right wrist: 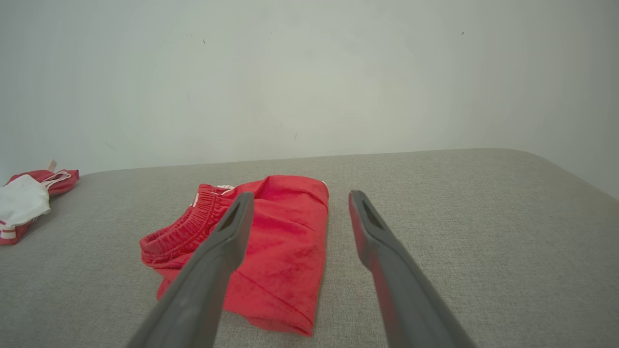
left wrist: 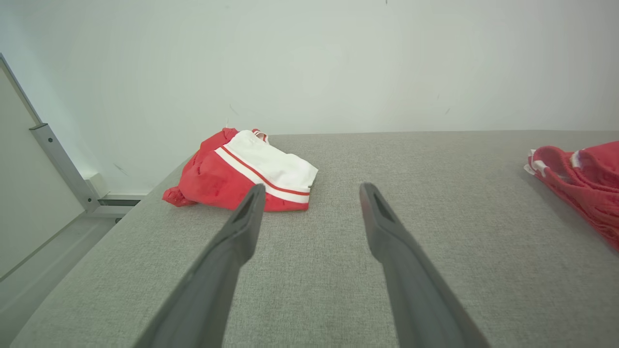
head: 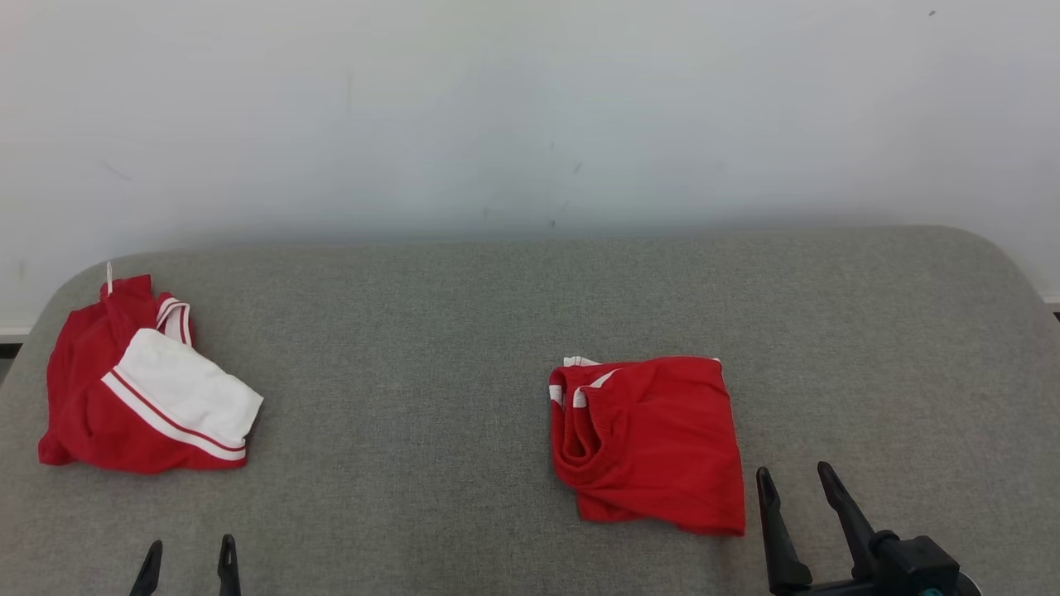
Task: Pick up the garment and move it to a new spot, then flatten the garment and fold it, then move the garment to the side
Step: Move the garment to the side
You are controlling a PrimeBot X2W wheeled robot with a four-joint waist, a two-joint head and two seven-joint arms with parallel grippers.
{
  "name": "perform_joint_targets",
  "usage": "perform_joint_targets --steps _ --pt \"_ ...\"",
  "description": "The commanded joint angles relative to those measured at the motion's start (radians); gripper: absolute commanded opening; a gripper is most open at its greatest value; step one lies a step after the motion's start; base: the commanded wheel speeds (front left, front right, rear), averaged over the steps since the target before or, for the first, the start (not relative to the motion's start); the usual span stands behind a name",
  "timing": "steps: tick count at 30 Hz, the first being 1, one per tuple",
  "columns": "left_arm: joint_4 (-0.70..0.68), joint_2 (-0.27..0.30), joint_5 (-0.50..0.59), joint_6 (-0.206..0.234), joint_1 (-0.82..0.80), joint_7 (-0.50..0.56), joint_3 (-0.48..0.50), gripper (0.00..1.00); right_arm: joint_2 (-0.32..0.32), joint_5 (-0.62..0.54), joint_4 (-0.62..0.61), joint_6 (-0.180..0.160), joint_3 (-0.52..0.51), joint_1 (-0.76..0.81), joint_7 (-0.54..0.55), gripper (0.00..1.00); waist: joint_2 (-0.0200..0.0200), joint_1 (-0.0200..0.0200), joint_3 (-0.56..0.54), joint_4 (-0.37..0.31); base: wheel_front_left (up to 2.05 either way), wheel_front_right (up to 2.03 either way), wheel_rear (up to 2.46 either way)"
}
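Note:
A red garment (head: pixel 654 439), folded into a rough rectangle with its elastic waistband on the left, lies on the grey padded table (head: pixel 431 331), right of centre. My right gripper (head: pixel 793 472) stands open just off its near right corner, touching nothing. In the right wrist view the garment (right wrist: pixel 285 232) lies ahead and left of the open right gripper (right wrist: pixel 301 195). My left gripper (head: pixel 189 555) is open at the near left edge, empty. The left wrist view has the open left gripper (left wrist: pixel 313 188) above bare table, with the red garment (left wrist: pixel 585 179) at the right edge.
A second garment, red with a white striped panel (head: pixel 141 389), lies bunched at the table's far left (left wrist: pixel 242 169) (right wrist: pixel 24 200). A pale wall (head: pixel 530 108) rises behind the table. Left of the table a metal frame (left wrist: pixel 63 164) and floor show.

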Motion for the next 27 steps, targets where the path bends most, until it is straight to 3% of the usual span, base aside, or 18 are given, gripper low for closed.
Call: perform_joint_targets --steps 1,19,27 --pt "-0.002 0.003 -0.007 0.003 0.007 0.0 -0.003 1.0 0.006 0.003 0.0 -0.002 -0.001 0.003 0.0 1.0 0.0 0.0 0.0 0.0 0.0 0.0 0.0" --pt "-0.009 0.014 -0.022 0.015 0.013 -0.005 -0.013 1.0 0.008 0.002 0.022 -0.002 -0.003 0.001 0.0 1.0 0.0 0.0 0.001 0.003 0.0 0.0 0.0" --pt "-0.001 0.012 -0.03 0.019 -0.014 -0.007 -0.028 1.0 -0.03 0.003 0.199 -0.002 0.015 -0.142 0.0 1.0 0.0 0.0 0.022 0.016 0.0 0.0 0.0"
